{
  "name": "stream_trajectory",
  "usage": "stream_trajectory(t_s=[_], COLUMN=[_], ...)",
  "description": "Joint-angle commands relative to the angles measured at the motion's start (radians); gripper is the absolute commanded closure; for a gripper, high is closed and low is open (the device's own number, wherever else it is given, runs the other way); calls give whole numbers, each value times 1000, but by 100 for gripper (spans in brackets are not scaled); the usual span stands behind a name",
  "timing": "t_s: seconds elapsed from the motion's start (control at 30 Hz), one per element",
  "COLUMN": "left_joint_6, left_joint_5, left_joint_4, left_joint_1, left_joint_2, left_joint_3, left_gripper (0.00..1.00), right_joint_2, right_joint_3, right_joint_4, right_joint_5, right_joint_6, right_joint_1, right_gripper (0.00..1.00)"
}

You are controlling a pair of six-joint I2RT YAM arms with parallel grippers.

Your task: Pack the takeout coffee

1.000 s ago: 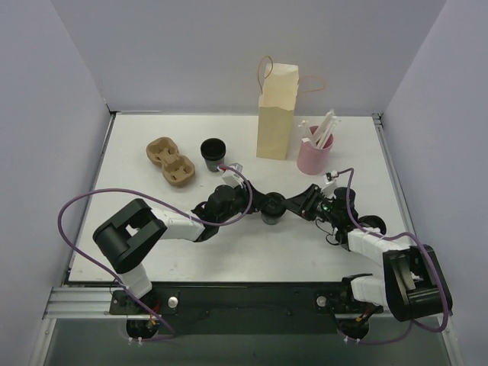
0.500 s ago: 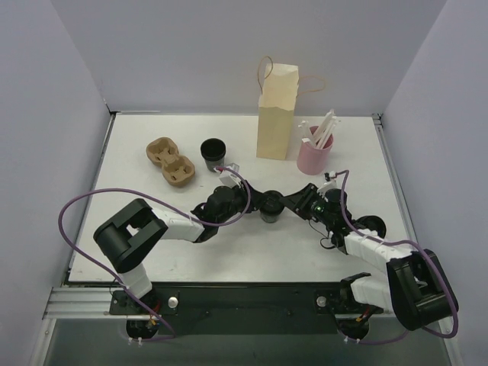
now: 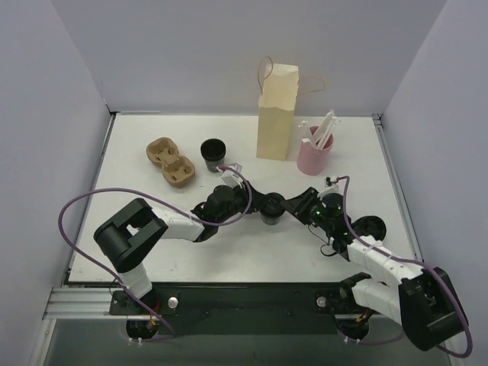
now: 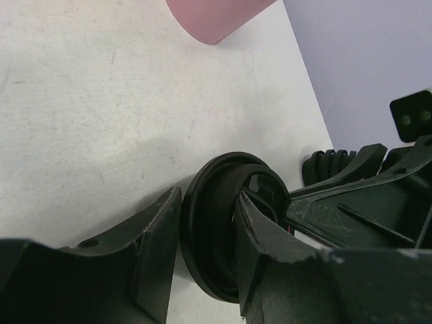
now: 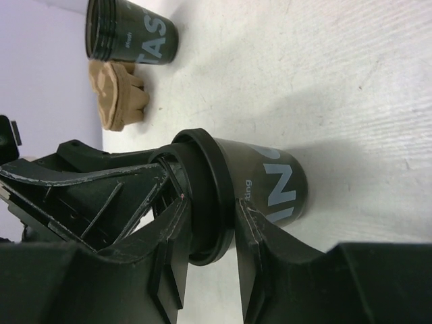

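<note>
A dark green takeout coffee cup [image 3: 270, 214] [image 5: 273, 185] stands mid-table with a black lid [image 4: 212, 236] [image 5: 206, 196] on top. My left gripper [image 3: 261, 203] [image 4: 206, 202] reaches in from the left and is shut on the lid's rim, one finger outside it and one across the top. From the right, my right gripper [image 3: 290, 207] [image 5: 214, 209] is shut on the same lid, one finger over its top and the other under the rim against the cup wall. A second, lidded cup [image 3: 213, 154] [image 5: 131, 34] stands beside the brown pulp carrier [image 3: 171, 162] [image 5: 120, 94].
A tall paper bag [image 3: 277, 114] with handles stands at the back centre. A pink holder [image 3: 314, 152] [image 4: 216, 17] with white sticks is to its right. A black round piece [image 3: 371, 226] lies near the right arm. Purple cables loop over both arms.
The right arm's wrist and forearm have swung down while its gripper stays at the cup. The left arm and the cup have not moved.
</note>
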Motion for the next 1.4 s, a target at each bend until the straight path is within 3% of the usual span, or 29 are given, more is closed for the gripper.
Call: stream_trajectory(t_s=[0.0, 0.3, 0.5, 1.2, 1.37], left_joint_6=[172, 222, 225, 227, 224], left_joint_5=[13, 30, 28, 1, -1], left_joint_4=[-592, -594, -610, -653, -656], left_joint_1=[2, -2, 0, -2, 0], left_joint_2=[143, 147, 150, 152, 153], left_joint_3=[-117, -99, -88, -71, -65], left_gripper=[56, 56, 56, 56, 56], right_joint_2=[-109, -78, -24, 59, 17], right_joint_3=[112, 200, 224, 211, 209], right_joint_4=[-345, -366, -363, -326, -366], right_joint_5=[-119, -296, -351, -354, -322], right_joint_6=[-120, -168, -207, -233, -242], right_joint_1=[0, -143, -161, -201, -204], right_gripper=[69, 62, 65, 72, 64])
